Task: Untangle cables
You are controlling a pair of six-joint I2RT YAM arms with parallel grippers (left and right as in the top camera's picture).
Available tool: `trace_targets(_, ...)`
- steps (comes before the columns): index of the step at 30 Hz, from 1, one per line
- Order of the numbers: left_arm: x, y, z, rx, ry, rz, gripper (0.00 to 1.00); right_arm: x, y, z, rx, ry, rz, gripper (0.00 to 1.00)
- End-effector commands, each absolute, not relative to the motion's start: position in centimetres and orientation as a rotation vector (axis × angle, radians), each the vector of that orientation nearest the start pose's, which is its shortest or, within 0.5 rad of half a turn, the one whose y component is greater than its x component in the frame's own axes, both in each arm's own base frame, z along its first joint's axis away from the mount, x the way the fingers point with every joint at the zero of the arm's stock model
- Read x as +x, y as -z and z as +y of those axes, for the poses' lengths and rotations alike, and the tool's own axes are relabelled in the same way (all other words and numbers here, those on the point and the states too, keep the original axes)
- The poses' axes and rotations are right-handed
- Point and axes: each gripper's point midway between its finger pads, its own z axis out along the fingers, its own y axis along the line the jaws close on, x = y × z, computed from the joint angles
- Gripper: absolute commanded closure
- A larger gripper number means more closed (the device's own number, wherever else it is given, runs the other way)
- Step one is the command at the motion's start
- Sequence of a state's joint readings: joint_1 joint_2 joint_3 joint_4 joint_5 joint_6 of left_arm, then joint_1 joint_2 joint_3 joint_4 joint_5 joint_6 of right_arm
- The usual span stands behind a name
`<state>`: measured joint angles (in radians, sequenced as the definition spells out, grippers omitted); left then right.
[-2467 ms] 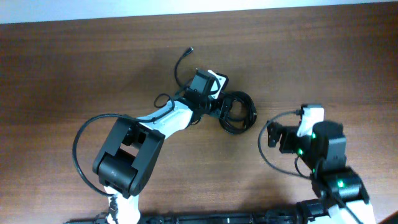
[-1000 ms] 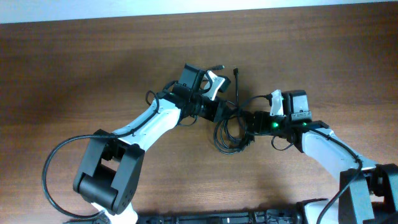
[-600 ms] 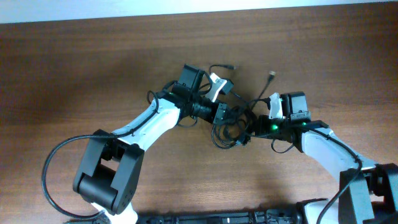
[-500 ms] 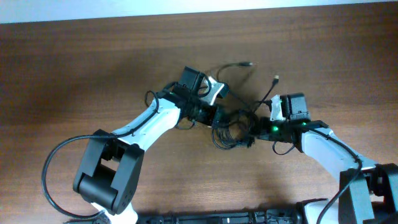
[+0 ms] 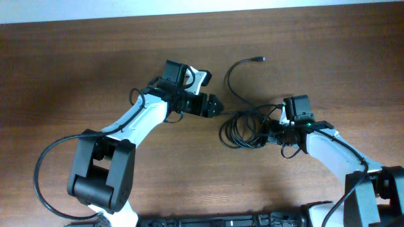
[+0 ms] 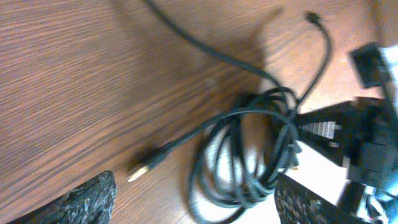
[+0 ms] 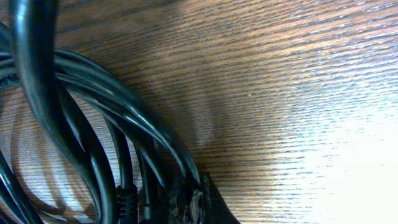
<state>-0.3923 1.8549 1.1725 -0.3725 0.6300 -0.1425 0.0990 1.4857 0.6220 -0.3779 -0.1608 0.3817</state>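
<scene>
Left gripper (image 5: 213,106) is seen with its two fingers (image 6: 87,202) spread wide apart, and nothing is held between them. The cables (image 5: 243,129) are found just in front of it, bunched in a round, loopy pile between the two grippers. One cord is stretched out straight from the pile toward the left gripper. Its plug (image 6: 140,169), with a pale tip, is laid just ahead of the spread fingers. So a short reach straight ahead is thought to be needed to pinch that end. The right gripper (image 5: 268,130) is pressed up against the far side of the pile and is the nearer one. Whether it is squeezed onto a cord cannot be told. The cords are thin, black, smooth and bendy. The table (image 5: 76,75) is brown wood with fine lines.
</scene>
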Motion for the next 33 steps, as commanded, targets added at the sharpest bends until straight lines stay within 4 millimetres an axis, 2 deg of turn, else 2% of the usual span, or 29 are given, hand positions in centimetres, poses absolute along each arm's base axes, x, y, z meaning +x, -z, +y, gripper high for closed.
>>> trace_targets(1,34.4,-9.2,-27.6,0.639,1.123,2.515,0.21,27.8,0.4,4.5,0.382,-0.248,2.818,0.96)
trace_targets(4,33.7,-9.0,-28.5,0.703,1.100,2.506,0.28,27.8,0.4,4.5,0.382,-0.248,2.818,0.96)
trace_targets(10,33.4,-6.8,-29.5,0.747,0.862,2.547,0.32,27.8,0.4,4.5,0.382,-0.248,2.819,0.96)
trace_targets(16,33.0,-3.8,-31.7,0.809,0.878,2.541,0.35,27.8,0.4,4.5,0.382,-0.248,2.819,0.96)
trace_targets(18,32.7,-2.6,-32.4,0.830,0.882,2.548,0.41,27.8,0.4,4.5,0.382,-0.248,2.819,0.96)
trace_targets(24,31.8,-1.8,-34.0,0.885,0.895,2.527,0.50,27.8,0.4,4.5,0.382,-0.248,2.818,0.96)
trace_targets(26,31.6,-1.2,-34.1,0.881,0.888,2.544,0.56,27.8,0.4,4.5,0.382,-0.248,2.819,0.96)
trace_targets(27,31.5,-1.1,-34.1,0.881,0.888,2.548,0.67,27.8,0.4,4.5,0.382,-0.248,2.819,0.96)
trace_targets(28,31.5,-1.0,-34.0,0.881,0.888,2.550,0.82,27.8,0.4,4.5,0.382,-0.248,2.819,0.96)
trace_targets(30,31.5,-1.0,-34.1,0.882,0.888,2.548,0.97,27.8,0.4,4.5,0.382,-0.248,2.819,0.96)
trace_targets(31,31.5,-1.0,-34.1,0.882,0.888,2.549,1.00,27.8,0.4,4.5,0.382,-0.248,2.819,0.96)
trace_targets(33,31.6,-1.2,-34.0,0.878,0.888,2.548,1.00,27.6,0.5,4.4,0.383,-0.246,2.824,0.96)
